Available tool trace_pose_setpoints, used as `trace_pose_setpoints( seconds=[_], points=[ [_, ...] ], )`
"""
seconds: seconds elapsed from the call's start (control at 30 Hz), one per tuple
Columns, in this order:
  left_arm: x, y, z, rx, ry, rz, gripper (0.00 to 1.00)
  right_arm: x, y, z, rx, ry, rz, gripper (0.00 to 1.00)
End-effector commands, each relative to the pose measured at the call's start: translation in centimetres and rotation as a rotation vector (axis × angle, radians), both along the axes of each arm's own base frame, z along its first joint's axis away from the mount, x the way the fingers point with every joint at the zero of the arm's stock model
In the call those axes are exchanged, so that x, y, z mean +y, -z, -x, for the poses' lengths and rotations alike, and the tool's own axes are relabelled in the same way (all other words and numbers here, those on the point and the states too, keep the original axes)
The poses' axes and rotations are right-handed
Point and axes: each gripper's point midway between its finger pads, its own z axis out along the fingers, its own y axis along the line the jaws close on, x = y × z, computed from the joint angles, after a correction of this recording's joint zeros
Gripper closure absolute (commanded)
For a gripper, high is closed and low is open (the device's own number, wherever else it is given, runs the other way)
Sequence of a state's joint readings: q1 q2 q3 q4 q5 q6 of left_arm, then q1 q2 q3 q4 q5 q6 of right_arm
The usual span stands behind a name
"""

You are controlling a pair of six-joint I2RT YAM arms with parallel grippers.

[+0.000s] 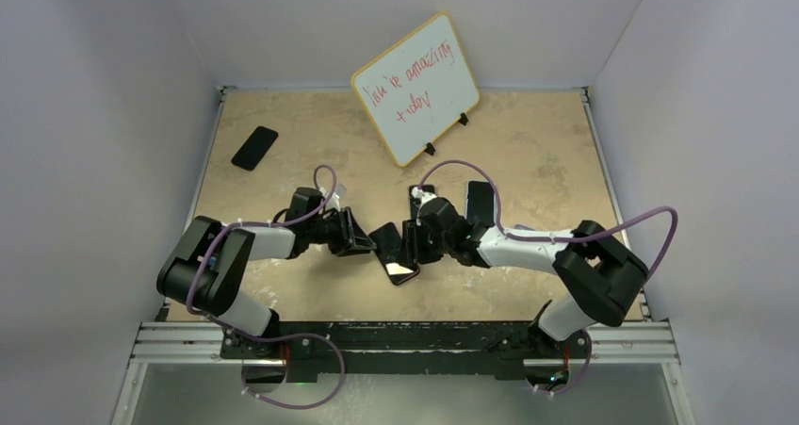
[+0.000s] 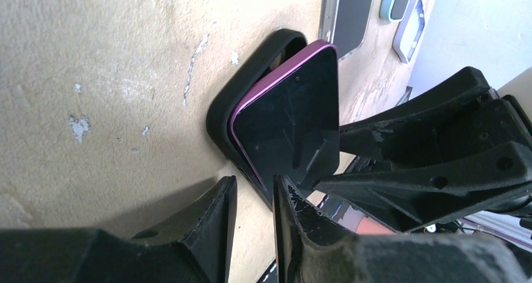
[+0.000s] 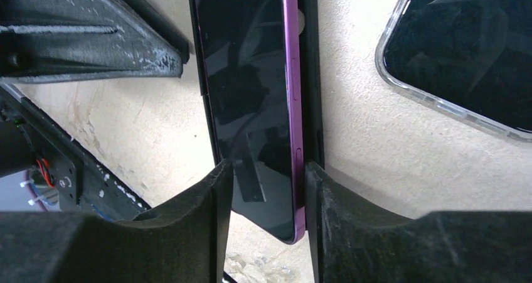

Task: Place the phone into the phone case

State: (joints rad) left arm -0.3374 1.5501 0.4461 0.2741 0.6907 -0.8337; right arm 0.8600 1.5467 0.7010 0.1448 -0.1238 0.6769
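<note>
The phone [image 3: 251, 76] has a dark screen and a purple edge. It sits partly inside the black phone case [image 2: 251, 82], with the purple edge raised above the case rim on one side. In the top view the phone [image 1: 399, 270] lies on the table between both grippers. My right gripper [image 3: 268, 167] is partly open across the width of the phone and case [image 3: 311, 76]. My left gripper [image 2: 255, 181] is narrowly open, with bare table showing between its fingers. The case's near corner touches its right fingertip [image 2: 282, 195]. In the top view my left gripper [image 1: 366, 244] and right gripper [image 1: 411, 246] face each other.
A whiteboard [image 1: 415, 88] stands at the back. A black phone [image 1: 254, 148] lies at the back left. A second phone in a clear case [image 3: 464, 51] lies just right of my right gripper, also seen in the top view [image 1: 480, 203]. Walls enclose the table.
</note>
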Motion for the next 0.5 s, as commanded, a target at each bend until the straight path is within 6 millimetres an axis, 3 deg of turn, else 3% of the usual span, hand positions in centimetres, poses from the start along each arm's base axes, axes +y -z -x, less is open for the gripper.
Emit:
trace_pose_setpoints(
  seconds=[0.0, 0.27, 0.47],
  points=[
    [-0.3, -2.1, -1.6, -0.093, 0.002, -0.008, 0.71, -0.6, -2.4, -1.1, -0.079, 0.018, 0.027, 0.52],
    [-0.4, -2.8, -2.1, -0.105, -0.003, -0.006, 0.7, -1.1, -3.3, -2.1, -0.125, 0.051, 0.041, 0.43],
    [-0.3, -2.0, -1.8, -0.091, -0.009, -0.012, 0.69, -0.2, -3.3, -2.9, -0.123, 0.031, -0.005, 0.29]
  ],
)
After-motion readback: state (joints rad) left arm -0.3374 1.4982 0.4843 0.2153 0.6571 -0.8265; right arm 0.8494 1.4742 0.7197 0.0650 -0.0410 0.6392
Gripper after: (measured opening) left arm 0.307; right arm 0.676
